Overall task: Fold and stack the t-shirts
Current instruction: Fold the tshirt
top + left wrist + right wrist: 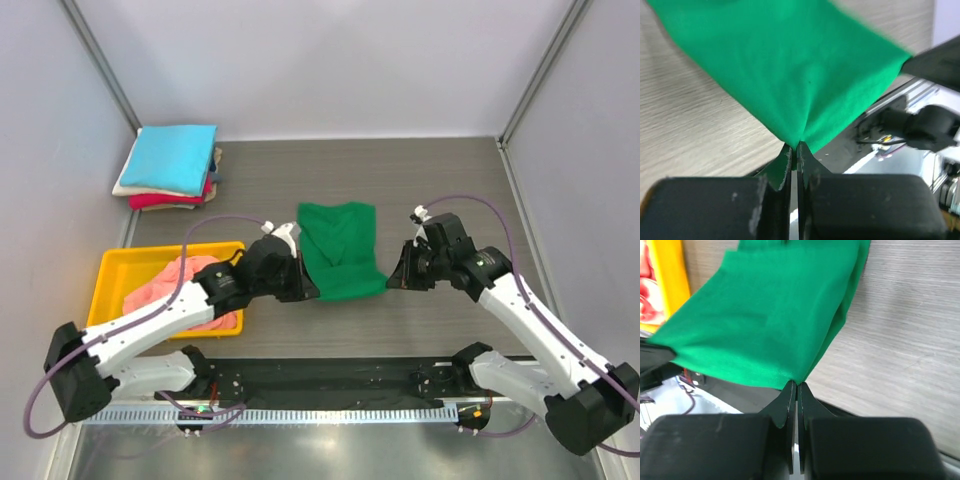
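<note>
Closest to the near edge of the table, the left gripper has its fingers pressed together on a corner of the green shirt. The cloth fans out tight from the pinch. The right gripper does the same on the other near corner, with its fingers closed on a fold of the green cloth (we see no gap between them in either wrist view). Between the two grippers the near hem of the shirt runs as a stretched line, lifted off the wood. Beyond the hem the shirt looks doubled over. Its far part lies around the middle of the table, roughly midway between the left and right edges.

To the left of the left gripper, along the left edge, sits a yellow tray. A pink shirt is heaped loosely in it.

Farthest away, in the far left corner, is a stack of folded shirts. The blue shirt is on top, the cream shirt shows as an edge beneath it, and the red shirt is near the bottom.
</note>
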Controlling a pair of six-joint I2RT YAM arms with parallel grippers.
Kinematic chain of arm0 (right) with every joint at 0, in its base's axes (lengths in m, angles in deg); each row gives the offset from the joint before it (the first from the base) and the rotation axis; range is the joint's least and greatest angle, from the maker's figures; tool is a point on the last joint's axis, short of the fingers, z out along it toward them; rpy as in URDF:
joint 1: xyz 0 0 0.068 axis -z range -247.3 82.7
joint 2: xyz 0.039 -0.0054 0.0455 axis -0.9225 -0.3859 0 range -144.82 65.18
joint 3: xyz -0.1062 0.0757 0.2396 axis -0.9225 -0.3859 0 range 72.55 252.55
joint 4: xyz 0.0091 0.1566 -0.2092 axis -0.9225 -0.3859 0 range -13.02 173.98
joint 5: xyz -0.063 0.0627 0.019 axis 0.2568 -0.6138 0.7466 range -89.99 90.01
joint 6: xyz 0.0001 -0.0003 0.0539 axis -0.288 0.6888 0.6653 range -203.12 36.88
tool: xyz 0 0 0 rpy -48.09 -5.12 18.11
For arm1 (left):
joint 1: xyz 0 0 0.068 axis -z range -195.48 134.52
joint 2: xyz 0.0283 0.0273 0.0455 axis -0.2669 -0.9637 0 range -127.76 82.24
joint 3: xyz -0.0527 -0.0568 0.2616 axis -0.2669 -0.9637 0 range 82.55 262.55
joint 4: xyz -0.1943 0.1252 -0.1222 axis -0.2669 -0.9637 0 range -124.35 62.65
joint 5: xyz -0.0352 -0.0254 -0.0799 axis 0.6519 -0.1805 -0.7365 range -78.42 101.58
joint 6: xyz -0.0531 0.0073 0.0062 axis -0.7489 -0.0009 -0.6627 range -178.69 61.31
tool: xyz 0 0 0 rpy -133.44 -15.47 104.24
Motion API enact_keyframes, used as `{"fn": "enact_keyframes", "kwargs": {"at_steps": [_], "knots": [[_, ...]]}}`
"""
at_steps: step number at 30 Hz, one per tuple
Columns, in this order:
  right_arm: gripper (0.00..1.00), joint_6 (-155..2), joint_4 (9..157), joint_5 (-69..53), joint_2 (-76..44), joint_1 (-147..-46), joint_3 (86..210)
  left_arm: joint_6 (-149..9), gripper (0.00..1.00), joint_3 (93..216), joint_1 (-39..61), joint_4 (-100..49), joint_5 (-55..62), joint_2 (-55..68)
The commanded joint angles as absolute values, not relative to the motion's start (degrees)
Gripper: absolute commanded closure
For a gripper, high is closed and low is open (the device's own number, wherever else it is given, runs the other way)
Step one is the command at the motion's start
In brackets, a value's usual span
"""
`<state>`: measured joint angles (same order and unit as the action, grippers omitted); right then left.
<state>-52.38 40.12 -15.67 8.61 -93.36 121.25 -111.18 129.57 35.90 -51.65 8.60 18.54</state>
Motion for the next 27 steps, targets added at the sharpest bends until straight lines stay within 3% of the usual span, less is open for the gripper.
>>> {"fn": "enact_keyframes", "kwargs": {"at_steps": [1, 10, 27], "knots": [[0.99, -48.76, 34.06, -10.90, 10.43, -94.37, 128.08, -111.78, 1.00, 137.19, 35.94, -62.41, 14.47, 21.77], [0.99, -54.29, 32.21, -1.41, -1.87, -94.28, 139.77, -103.61, 1.00, 147.67, 31.91, -69.01, 19.32, 15.62], [0.99, -61.24, 31.77, -1.66, -23.93, -88.66, 156.39, -99.74, 1.00, 156.54, 13.18, -63.48, 1.74, -2.13]]}}
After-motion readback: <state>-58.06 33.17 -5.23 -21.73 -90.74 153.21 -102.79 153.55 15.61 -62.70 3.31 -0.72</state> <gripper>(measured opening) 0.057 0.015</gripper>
